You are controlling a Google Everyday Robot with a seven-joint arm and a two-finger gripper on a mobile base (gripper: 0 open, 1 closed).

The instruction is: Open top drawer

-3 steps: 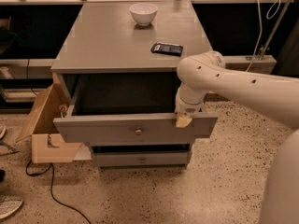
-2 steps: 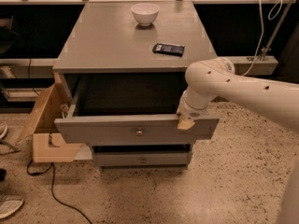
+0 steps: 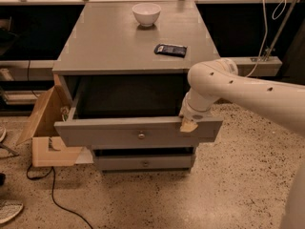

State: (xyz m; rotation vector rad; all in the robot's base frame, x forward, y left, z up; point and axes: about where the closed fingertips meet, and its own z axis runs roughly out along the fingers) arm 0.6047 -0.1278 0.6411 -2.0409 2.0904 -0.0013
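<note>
In the camera view, the wide matte grey wooden top drawer (image 3: 105,133) is seen at frame centre, drawn well out. The white robot gripper (image 3: 189,124) is placed at its front's right end; whether it is closed cannot be told. Pulled off-centre, the drawer could be skewed and jammed. Its front faces the lower frame edge, long axis left to right.

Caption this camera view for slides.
Gripper at the front edge of the open top drawer; white bowl on the cabinet.
</note>
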